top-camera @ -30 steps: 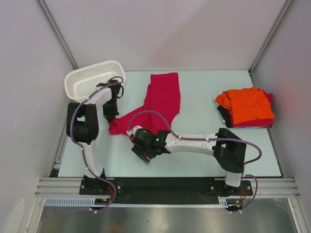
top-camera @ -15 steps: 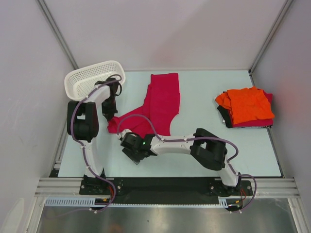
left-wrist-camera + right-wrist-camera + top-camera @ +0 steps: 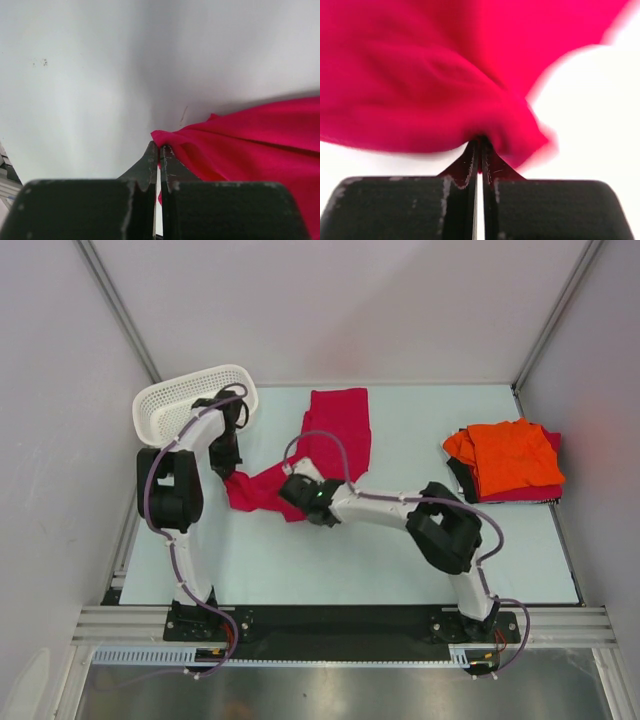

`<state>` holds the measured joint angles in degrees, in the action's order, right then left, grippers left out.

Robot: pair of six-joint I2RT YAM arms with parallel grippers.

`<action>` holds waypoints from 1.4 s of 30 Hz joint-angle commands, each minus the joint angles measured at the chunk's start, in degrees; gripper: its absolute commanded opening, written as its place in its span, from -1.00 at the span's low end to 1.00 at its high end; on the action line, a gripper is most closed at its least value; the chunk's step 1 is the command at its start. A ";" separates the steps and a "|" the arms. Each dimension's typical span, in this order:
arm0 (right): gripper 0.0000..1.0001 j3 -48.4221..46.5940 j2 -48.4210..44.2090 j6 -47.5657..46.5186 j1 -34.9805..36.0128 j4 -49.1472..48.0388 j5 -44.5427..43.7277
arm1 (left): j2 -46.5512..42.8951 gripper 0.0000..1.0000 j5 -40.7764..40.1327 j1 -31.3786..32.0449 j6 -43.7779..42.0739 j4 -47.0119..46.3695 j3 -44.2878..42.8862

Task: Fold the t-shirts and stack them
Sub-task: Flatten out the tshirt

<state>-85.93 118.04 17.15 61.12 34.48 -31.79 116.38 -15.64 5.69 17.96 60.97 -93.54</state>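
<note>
A crimson t-shirt [image 3: 335,435] lies stretched from the table's far middle down to the left. My left gripper [image 3: 232,472] is shut on its left corner; the left wrist view shows the cloth [image 3: 250,145] pinched at the fingertips [image 3: 159,146]. My right gripper [image 3: 300,502] is shut on the shirt's near edge, and in the right wrist view the crimson cloth [image 3: 445,75] bunches over the closed tips [image 3: 480,141]. A folded stack at the right has an orange t-shirt [image 3: 510,455] on top, with crimson cloth [image 3: 520,495] beneath it.
A white mesh basket [image 3: 190,400] stands tilted at the far left corner, just behind the left arm. The pale table [image 3: 400,560] is walled in by white panels with metal posts. A dark cloth edge [image 3: 460,478] shows at the stack's left side.
The right arm swung left and then away from me to the shirt's near edge. Its gripper went from open to shut on the cloth. The left gripper kept its hold, shifting slightly.
</note>
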 commanded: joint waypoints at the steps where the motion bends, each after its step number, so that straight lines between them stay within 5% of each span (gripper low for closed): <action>1: -1.00 -0.46 -15.08 -1.05 -9.24 3.23 -10.12 | -6.32 -1.00 2.45 -0.77 0.41 -1.02 -3.93; 13: -1.00 -7.59 -35.94 -16.88 -18.23 -3.28 -24.71 | -31.28 -1.00 2.99 -0.77 7.71 -15.70 0.19; 22: -1.00 -7.58 -52.99 -22.40 -6.83 -2.48 -41.14 | -47.28 -1.00 -4.83 -0.51 8.76 -13.43 0.37; 25: -1.00 -5.66 -57.47 -36.87 1.61 -15.27 -49.92 | -51.24 -1.00 -4.67 -0.51 9.99 -13.16 -0.33; 29: -1.00 -0.12 -59.59 -73.33 11.02 -62.47 -57.23 | -55.99 -1.00 -5.37 -0.16 10.69 -13.42 -4.54; 30: -1.00 -0.46 -59.33 -75.83 11.73 -64.43 -58.29 | -56.78 -1.00 -5.28 -0.07 10.26 -13.94 -6.46; 36: -1.00 -0.48 -59.41 -62.06 9.12 -48.80 -51.29 | -54.07 -1.00 -4.41 0.37 8.76 -14.12 -10.28; 42: -1.00 4.63 -56.00 -43.64 -9.85 -37.14 -37.42 | -36.78 -1.00 11.04 -0.15 8.77 -12.73 -12.96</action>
<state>-82.32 59.40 -39.97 61.34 -10.46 -79.46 63.53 -15.70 5.82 26.98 46.50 -103.92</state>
